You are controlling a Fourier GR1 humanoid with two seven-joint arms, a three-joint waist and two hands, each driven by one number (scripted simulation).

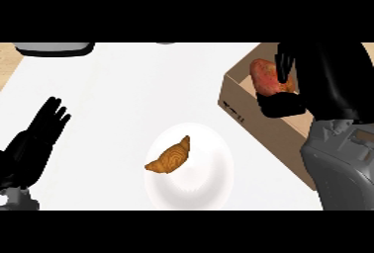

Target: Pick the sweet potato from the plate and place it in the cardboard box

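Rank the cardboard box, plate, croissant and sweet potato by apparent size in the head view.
1. cardboard box, partly hidden by the right hand
2. plate
3. croissant and sweet potato: look alike, and fingers cover part of the potato, so unranked

Reddish-orange sweet potato (pixel 264 76); white plate (pixel 208 190); brown cardboard box (pixel 256 116)
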